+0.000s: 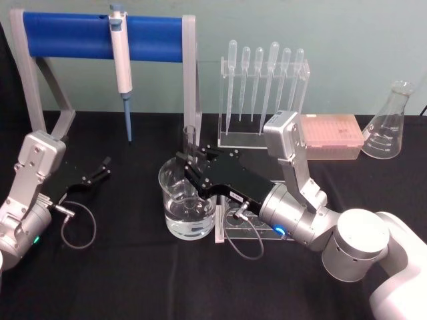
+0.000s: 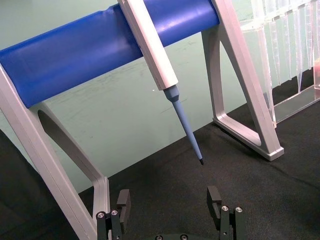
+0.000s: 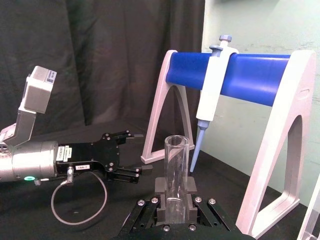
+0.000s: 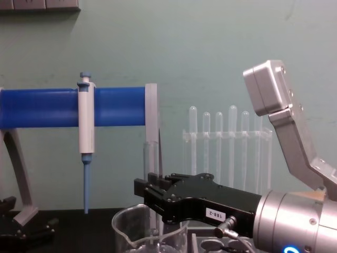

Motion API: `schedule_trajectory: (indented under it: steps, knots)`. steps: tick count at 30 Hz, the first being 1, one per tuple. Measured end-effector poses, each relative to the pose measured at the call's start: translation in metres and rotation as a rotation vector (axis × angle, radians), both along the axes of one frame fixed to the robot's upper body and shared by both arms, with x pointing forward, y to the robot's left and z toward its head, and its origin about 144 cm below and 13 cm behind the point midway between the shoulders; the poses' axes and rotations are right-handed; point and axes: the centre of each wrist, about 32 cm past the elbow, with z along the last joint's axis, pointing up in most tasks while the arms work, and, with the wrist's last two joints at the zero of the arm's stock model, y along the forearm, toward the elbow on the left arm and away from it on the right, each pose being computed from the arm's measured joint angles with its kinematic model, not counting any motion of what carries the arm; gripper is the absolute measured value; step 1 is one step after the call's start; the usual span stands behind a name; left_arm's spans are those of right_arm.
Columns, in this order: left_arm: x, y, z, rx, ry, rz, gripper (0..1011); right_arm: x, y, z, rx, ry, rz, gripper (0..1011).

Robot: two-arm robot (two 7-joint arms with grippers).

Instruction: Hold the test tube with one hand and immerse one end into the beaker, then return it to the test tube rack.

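The test tube (image 1: 190, 141) stands upright with my right gripper (image 1: 189, 165) shut on its middle, directly over the beaker (image 1: 175, 212). The beaker is wide clear glass with water in its bottom. In the chest view the test tube (image 4: 151, 163) runs down behind the beaker's rim (image 4: 126, 224); I cannot tell whether its lower end touches the water. In the right wrist view the test tube (image 3: 177, 165) rises between my right gripper's black fingers (image 3: 161, 186). My left gripper (image 1: 101, 169) is held open above the table at the left, and in the left wrist view it (image 2: 170, 207) holds nothing.
A white-and-blue pipettor (image 1: 121, 60) hangs on a blue-barred stand (image 1: 67, 30) behind. A clear rack of plastic pipettes (image 1: 263, 87), a pink tip box (image 1: 331, 133) and a conical flask (image 1: 387, 123) stand at the back right. A low clear holder (image 1: 230, 230) lies beside the beaker.
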Motion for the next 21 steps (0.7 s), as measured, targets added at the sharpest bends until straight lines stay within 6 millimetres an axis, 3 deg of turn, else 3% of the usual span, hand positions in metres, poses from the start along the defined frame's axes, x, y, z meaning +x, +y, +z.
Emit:
schedule_trajectory:
  steps: [21]
  knots:
    - [0.0000, 0.0000, 0.0000, 0.000, 0.000, 0.000, 1000, 0.0000, 0.0000, 0.0000, 0.000, 0.000, 0.000, 225]
